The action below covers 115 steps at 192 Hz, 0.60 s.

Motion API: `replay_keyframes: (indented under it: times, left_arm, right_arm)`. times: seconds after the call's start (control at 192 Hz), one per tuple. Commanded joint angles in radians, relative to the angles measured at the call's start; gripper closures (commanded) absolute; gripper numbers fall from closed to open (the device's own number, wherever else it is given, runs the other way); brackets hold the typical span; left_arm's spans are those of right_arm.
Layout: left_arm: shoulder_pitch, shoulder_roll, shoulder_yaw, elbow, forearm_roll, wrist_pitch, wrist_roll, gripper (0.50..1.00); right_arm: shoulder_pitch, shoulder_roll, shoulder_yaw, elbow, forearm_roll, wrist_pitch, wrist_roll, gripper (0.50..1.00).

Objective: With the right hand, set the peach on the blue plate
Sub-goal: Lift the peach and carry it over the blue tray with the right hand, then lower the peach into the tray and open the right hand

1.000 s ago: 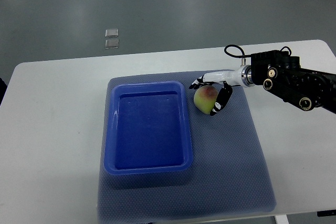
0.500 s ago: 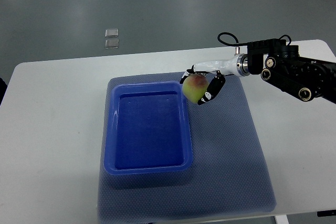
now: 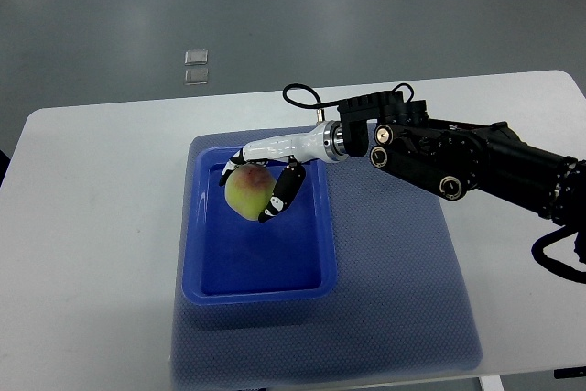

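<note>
A yellow-green peach (image 3: 247,193) with a red blush hangs over the blue plate (image 3: 197,272), a deep rectangular tray on the mat. My right hand (image 3: 253,191) is shut on the peach, with white and black fingers (image 3: 279,195) wrapped around its sides. The hand is above the plate's far half, left of its middle. Its black arm (image 3: 439,153) reaches in from the right edge across the table. The left arm does not show.
The plate sits on a blue-grey mat (image 3: 394,290) that covers the middle of the white table (image 3: 92,226). Two small clear squares (image 3: 194,67) lie on the grey floor beyond the table's far edge.
My right hand lifted the peach off the mat beside the plate's right rim and carried it left, so it now hangs over the plate's inside.
</note>
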Motion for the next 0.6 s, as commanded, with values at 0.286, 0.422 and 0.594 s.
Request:
replay_keyframes:
  times: [0.286, 0.422, 0.594]
  left_arm:
    - [0.000, 0.000, -0.002, 0.008, 0.001, 0.002, 0.000, 0.500]
    - [-0.002, 0.000, 0.000, 0.006, 0.001, 0.002, 0.000, 0.500]
    - [-0.003, 0.000, 0.000, 0.009, 0.001, 0.002, 0.000, 0.500]
  right_arm:
    - [-0.032, 0.026, -0.111, 0.000, -0.006, -0.066, -0.003, 0.566]
    - [-0.029, 0.026, -0.108, 0.001, 0.003, -0.061, -0.004, 0.566]
    - [-0.027, 0.006, -0.057, -0.002, 0.031, -0.050, 0.002, 0.566]
